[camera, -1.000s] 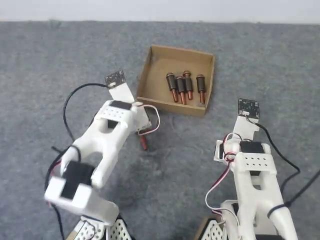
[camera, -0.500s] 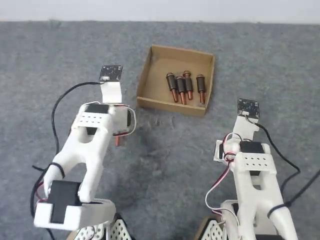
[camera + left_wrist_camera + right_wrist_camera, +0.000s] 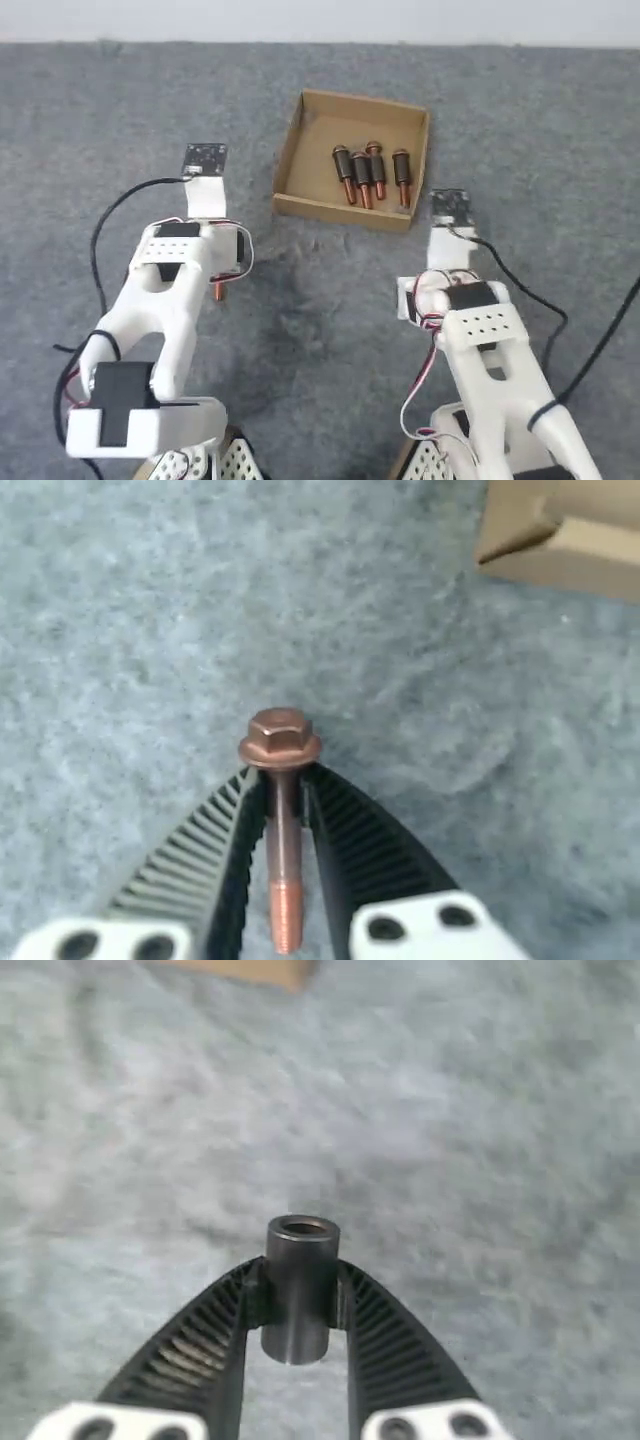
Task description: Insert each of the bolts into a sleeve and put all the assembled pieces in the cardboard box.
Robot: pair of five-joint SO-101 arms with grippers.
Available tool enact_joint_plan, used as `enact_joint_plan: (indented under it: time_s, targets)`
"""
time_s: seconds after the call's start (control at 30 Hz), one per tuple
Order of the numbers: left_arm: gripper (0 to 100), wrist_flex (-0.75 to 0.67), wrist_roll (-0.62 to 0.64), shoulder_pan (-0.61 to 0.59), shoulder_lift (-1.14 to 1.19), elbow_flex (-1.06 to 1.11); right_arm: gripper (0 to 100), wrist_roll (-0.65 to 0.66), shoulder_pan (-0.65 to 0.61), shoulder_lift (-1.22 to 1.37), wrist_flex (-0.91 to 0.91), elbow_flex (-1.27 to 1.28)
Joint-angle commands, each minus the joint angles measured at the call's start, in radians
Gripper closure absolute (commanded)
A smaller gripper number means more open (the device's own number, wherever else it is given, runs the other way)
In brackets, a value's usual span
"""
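High view: cardboard box (image 3: 340,212) at upper centre, four assembled pieces (image 3: 372,176) inside. Bolt (image 3: 219,290) left of centre, under the left arm.
Left wrist view: left gripper (image 3: 281,775) pinches the bolt shank, hex head past the tips.
Right wrist view: right gripper (image 3: 297,1275) clamps the sleeve (image 3: 298,1305) at frame centre.
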Motion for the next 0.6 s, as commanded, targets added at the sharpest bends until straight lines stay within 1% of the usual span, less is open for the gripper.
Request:
enact_joint_plan:
  time_s: [0.0, 0.2, 0.27, 0.4, 0.57]
  targets:
    - [99, -0.025, -0.011, -0.011, -0.078, -0.007, 99.2, 0.005, -0.050, -0.053, -0.024, -0.107]
    - [99, -0.025, -0.011, -0.011, -0.078, -0.007, 99.2, 0.006, -0.099, -0.053, -0.027, -0.187]
    - [99, -0.025, -0.011, -0.011, -0.078, -0.007, 99.2, 0.009, -0.122, -0.051, -0.070, -0.195]
    - [99, -0.025, -0.011, -0.012, -0.078, -0.007, 99.2, 0.011, -0.166, -0.039, -0.226, -0.172]
    - [99, -0.025, -0.011, -0.012, -0.078, -0.007, 99.1, 0.012, -0.225, -0.039, -0.529, -0.057]
